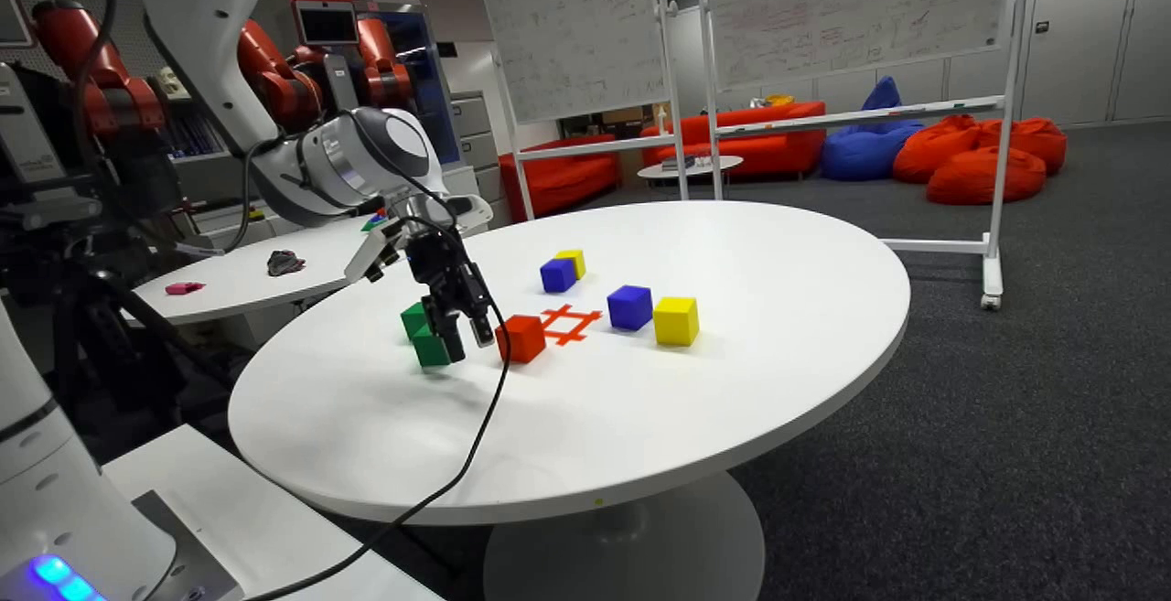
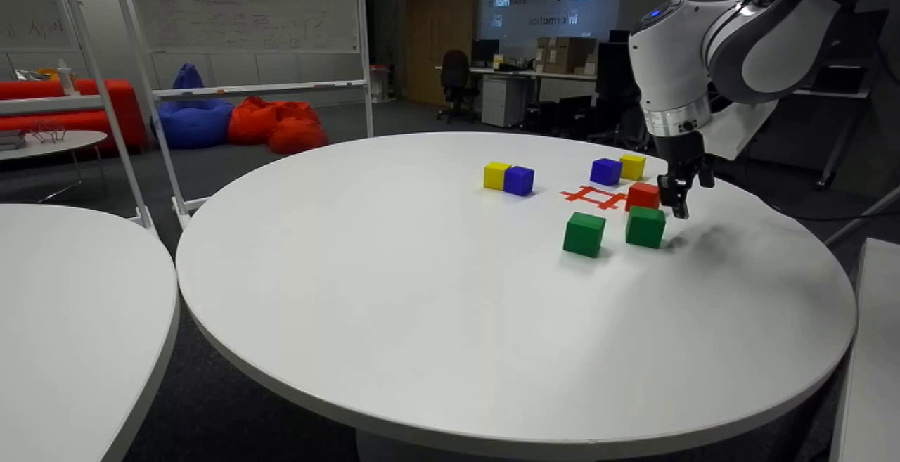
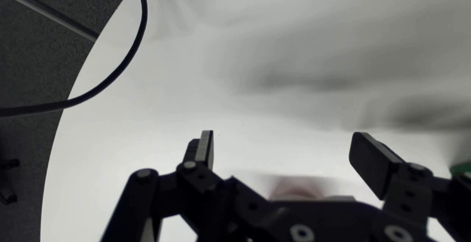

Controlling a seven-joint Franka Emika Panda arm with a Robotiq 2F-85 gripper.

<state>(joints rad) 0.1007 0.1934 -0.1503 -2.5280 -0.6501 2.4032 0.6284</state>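
Note:
My gripper (image 1: 469, 343) is open and empty, tilted, low over the white round table (image 1: 778, 253). It also shows in an exterior view (image 2: 692, 196) and in the wrist view (image 3: 283, 139). It is nearest a red cube (image 1: 521, 339) (image 2: 642, 197) and a green cube (image 1: 432, 346) (image 2: 645, 227); I cannot tell whether it touches either. A second green cube (image 1: 413, 319) (image 2: 583, 234) lies beside the first. In the wrist view a green edge (image 3: 461, 168) shows at right. A faint reddish patch (image 3: 296, 188) sits behind the gripper body; the red cube is hidden there.
Red tape marks (image 1: 583, 316) lie beside the red cube. A blue cube (image 1: 630, 307) and yellow cube (image 1: 676, 321) stand together; another blue (image 1: 558, 275) and yellow (image 1: 572, 261) pair stands farther back. A black cable (image 1: 485, 418) hangs from the arm across the table edge.

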